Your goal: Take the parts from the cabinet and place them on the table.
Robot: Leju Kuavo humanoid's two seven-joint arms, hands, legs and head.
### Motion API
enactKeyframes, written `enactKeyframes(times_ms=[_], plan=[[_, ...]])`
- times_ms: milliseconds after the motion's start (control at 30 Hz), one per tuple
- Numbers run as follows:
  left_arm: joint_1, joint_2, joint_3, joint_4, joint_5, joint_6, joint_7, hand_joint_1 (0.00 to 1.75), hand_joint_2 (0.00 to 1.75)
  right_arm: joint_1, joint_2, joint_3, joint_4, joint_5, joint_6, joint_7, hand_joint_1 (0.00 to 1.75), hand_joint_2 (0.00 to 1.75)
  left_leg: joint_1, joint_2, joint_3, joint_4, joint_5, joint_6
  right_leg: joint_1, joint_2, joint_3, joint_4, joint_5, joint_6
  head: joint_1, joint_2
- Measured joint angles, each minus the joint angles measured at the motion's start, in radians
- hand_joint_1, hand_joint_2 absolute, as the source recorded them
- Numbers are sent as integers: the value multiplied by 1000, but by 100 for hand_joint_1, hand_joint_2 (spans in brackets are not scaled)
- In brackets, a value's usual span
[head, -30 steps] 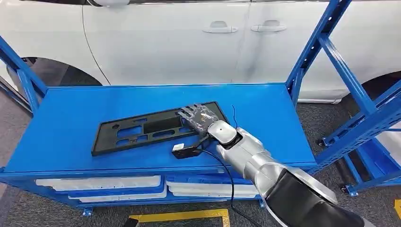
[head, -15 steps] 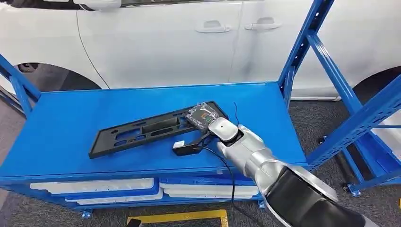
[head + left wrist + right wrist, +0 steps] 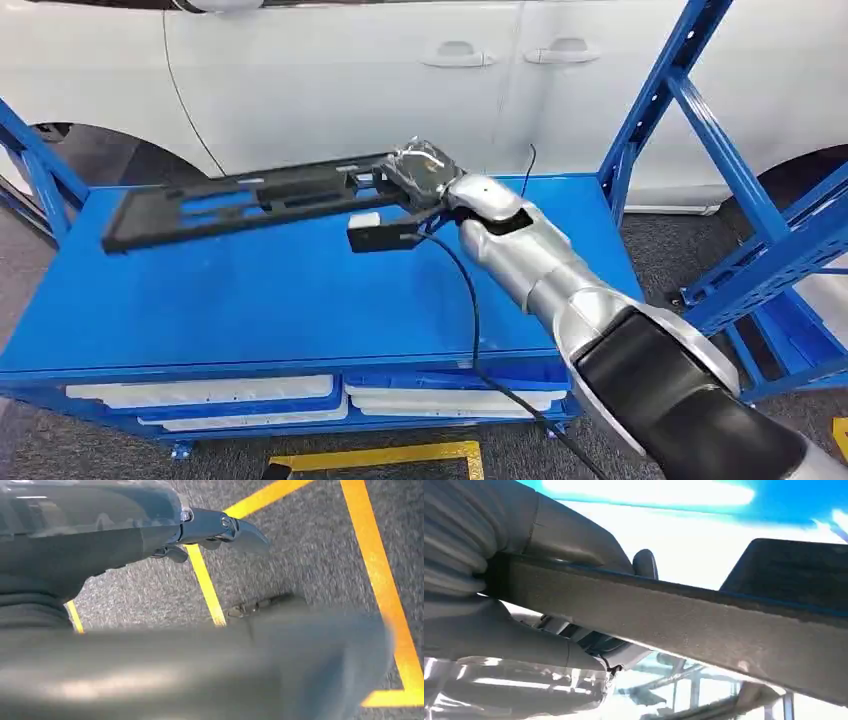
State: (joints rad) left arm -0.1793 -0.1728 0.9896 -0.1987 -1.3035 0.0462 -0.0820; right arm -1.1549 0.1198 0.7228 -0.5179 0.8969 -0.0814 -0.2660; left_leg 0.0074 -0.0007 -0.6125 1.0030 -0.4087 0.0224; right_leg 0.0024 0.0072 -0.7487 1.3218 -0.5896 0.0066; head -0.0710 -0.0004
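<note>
**Panel lifted above blue shelf top, gripped at one end**

Item 1. Black plastic panel (image 3: 250,198): long, flat, with cut-out slots along its length. It hangs in the air over the shelf, roughly level, its free end reaching out toward the shelf's left side and its near end in the right hand. No part of it touches the blue top.

Item 2. Right hand (image 3: 420,172): fingers closed around the panel's right end; silver arm enters from the lower right. A small black camera block (image 3: 382,232) sits under the wrist, with a black cable (image 3: 470,300) trailing back along the arm.

Item 3. Blue shelf top (image 3: 250,300): bare blue sheet under and in front of the panel, with open room on all sides of it. Blue uprights (image 3: 660,95) rise at the right rear corner, another frame member (image 3: 40,165) at the left edge. The panel's left tip lies near that left frame member, apart from it.

Item 4. White car (image 3: 400,70): doors and handles just behind the shelf's far edge.

Item 5. White parts (image 3: 210,390): on the lower shelf level, under the front lip.

Right wrist view: panel edge (image 3: 704,630) seen close, crossing the picture, the thick grey thumb (image 3: 489,630) pressed against one face and a dark fingertip (image 3: 645,562) showing over the other.

Left wrist view: left hand (image 3: 220,527) over grey carpet (image 3: 310,555) marked with yellow lines (image 3: 375,570); its fingers are open and stretched out.
</note>
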Motion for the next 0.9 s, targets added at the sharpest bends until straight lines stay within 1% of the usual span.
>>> enactKeyframes(times_ms=[33,67,100,133,167,200,233,267,300,333,367,400,433,467,500,533,567,600,633,667,700,733,767,833,867,900], plan=[[0,0,3,0,2,0,0,0,175,-6,-10,-30,-43,-77,61,-17,175,175,1,-1,1,1,-1,1,-2,0,-16,26,5,3,0,0],[1,0,6,0,3,0,-2,0,175,-11,-17,-58,-90,-155,121,-27,175,175,2,-2,3,1,-3,0,-7,-1,-8,1,33,6,0,0],[1,0,9,0,6,-1,-4,0,175,-21,-24,-84,-145,-250,189,-33,175,175,3,-4,4,5,-6,-3,-11,-2,29,-82,89,9,0,0],[1,0,11,0,6,-1,-6,0,175,-30,-29,-100,-179,-314,230,-36,175,175,4,-4,5,9,-10,-6,-14,-3,60,-155,128,10,0,0],[0,0,14,0,8,-2,-8,0,175,-39,-35,-124,-225,-404,278,-39,175,175,4,-5,5,13,-15,-10,-16,-7,98,-241,170,10,0,0],[0,0,16,0,9,-4,-12,0,175,-44,-48,-150,-267,-493,315,-40,175,175,-1,-6,2,18,-18,-16,-11,-9,116,-275,161,8,0,0],[1,0,17,0,13,-5,-18,0,175,-45,-50,-174,-313,-578,352,-40,175,175,-1,-6,-1,21,-19,-20,-9,-7,118,-294,156,-1,0,0],[1,0,18,0,14,-6,-22,0,175,-43,-57,-193,-346,-644,380,-39,175,175,0,-6,-1,18,-18,-23,-7,-7,117,-292,156,-4,0,0],[3,0,20,0,16,-6,-31,0,175,-39,-67,-211,-380,-724,414,-32,175,175,1,-6,0,16,-19,-29,-4,-7,118,-291,153,-10,0,0],[3,0,22,0,17,-6,-42,0,175,-34,-76,-228,-417,-815,451,-25,175,175,2,-6,2,15,-20,-36,-6,-7,122,-298,156,-18,0,0],[5,0,24,0,18,-6,-50,0,175,-24,-88,-244,-449,-897,480,-17,175,175,7,-4,-1,24,-32,-40,-11,-10,131,-307,160,-25,0,0],[6,0,26,0,21,-5,-57,0,175,-13,-98,-254,-477,-968,501,-14,175,175,5,-3,-13,57,-54,-42,-10,-9,135,-311,160,-32,0,0],[7,0,29,0,26,-3,-61,0,175,0,-108,-260,-509,-1053,528,-14,175,175,5,-3,-44,127,-91,-43,-9,-9,136,-311,160,-34,0,0],[8,0,32,0,29,0,-66,0,175,19,-122,-260,-537,-1126,554,-14,175,175,6,-3,-83,212,-126,-45,-7,-8,138,-311,158,-36,0,0],[10,0,37,0,35,1,-72,0,175,45,-138,-260,-562,-1179,571,-15,175,175,6,-3,-121,289,-152,-46,-5,-7,141,-311,157,-38,0,0],[14,0,41,0,38,4,-75,0,175,74,-150,-260,-585,-1221,585,-18,175,175,6,-3,-145,332,-156,-47,-4,-6,142,-310,156,-40,0,0],[18,0,44,0,46,7,-77,0,175,104,-162,-261,-605,-1254,599,-23,171,175,6,-3,-143,318,-134,-46,-4,-3,143,-308,154,-39,0,0],[21,1,50,0,55,10,-81,0,175,137,-176,-261,-631,-1279,610,-27,175,175,6,-3,-117,257,-93,-43,-4,0,145,-307,152,-37,0,0],[22,1,58,0,63,15,-85,0,175,172,-190,-261,-656,-1296,620,-36,175,175,6,-3,-76,170,-49,-40,-4,1,148,-306,150,-35,0,0],[23,1,66,0,71,18,-89,0,175,207,-202,-260,-679,-1307,630,-45,175,175,6,-3,-28,73,-7,-35,-4,2,150,-304,146,-31,0,0],[23,2,72,0,77,21,-90,0,175,238,-213,-259,-695,-1313,638,-55,175,175,4,-5,-6,33,-20,-29,-2,3,148,-302,143,-27,0,0],[23,2,77,0,81,25,-91,0,175,268,-227,-258,-714,-1319,648,-65,175,175,0,-6,-4,20,-17,-25,1,4,144,-298,143,-22,0,0],[24,1,84,0,87,32,-90,0,175,303,-241,-254,-734,-1325,656,-71,175,175,0,-7,-5,22,-18,-22,0,3,145,-302,144,-17,0,0],[30,2,94,0,89,50,-89,0,175,362,-266,-245,-763,-1331,660,-81,175,175,-2,-9,-4,19,-16,-12,-1,3,148,-307,145,-5,0,0],[31,2,97,0,91,62,-89,0,175,386,-278,-240,-775,-1331,658,-87,175,175,6,-7,3,7,-9,-2,-2,3,146,-303,137,1,0,0],[31,2,99,0,93,72,-89,0,175,405,-294,-236,-788,-1331,656,-90,175,175,5,-6,5,2,-7,2,-4,1,137,-278,117,4,0,0]])
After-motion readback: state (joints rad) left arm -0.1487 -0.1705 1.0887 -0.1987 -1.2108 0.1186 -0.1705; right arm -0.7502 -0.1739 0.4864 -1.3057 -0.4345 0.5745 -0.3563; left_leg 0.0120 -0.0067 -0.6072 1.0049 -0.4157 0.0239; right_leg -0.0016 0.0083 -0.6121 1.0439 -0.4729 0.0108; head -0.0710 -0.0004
